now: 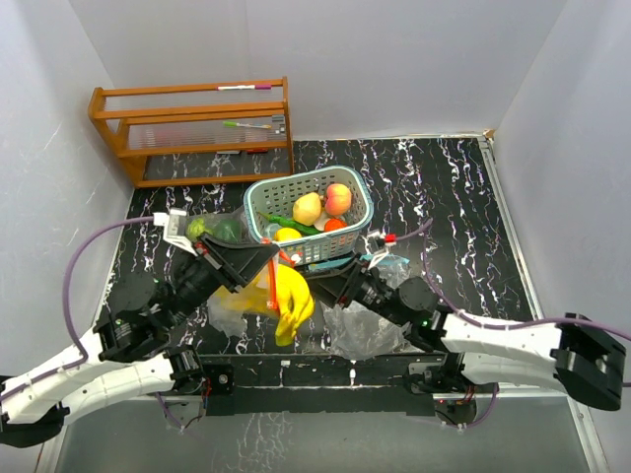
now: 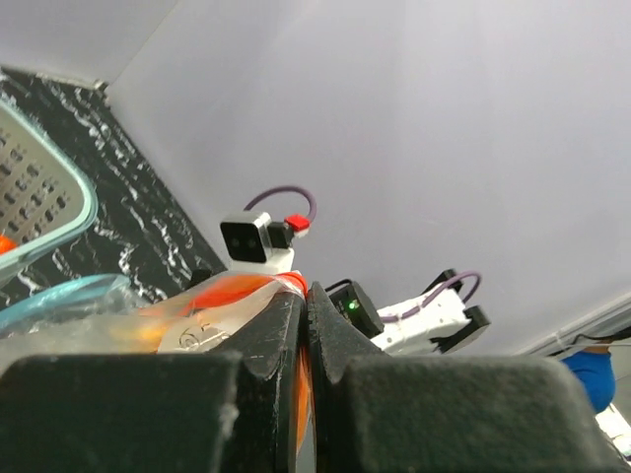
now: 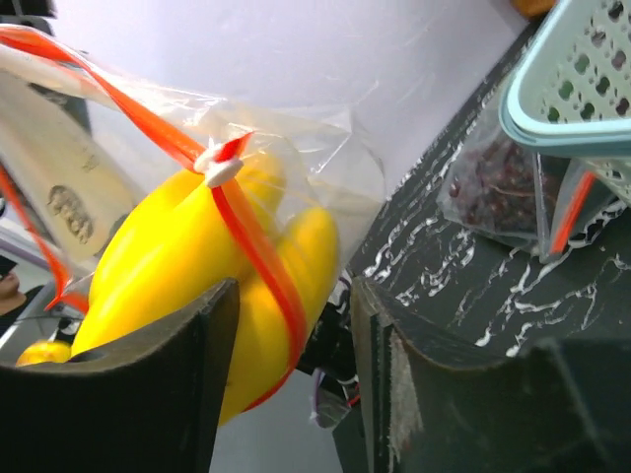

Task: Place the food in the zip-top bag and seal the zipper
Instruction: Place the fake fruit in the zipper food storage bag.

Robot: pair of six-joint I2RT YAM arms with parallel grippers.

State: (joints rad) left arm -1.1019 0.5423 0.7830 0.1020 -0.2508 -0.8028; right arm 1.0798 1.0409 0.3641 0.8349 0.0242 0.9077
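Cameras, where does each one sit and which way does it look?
Top camera: up high behind the arms, looking down at the table, basket and bagged bananas; both arms show.
Left wrist camera: on the left arm, looking along the left claw, pinched on the orange zipper, toward the wall; the right arm shows beyond.
Right wrist camera: on the right arm, looking through the open right claw at the bananas.
Shared: both wrist views show the basket and orange zipper.

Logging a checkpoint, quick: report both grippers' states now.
Left gripper: closed, pinching the zip-top bag at its red zipper edge.
Right gripper: open, holding nothing, facing the bagged bananas.
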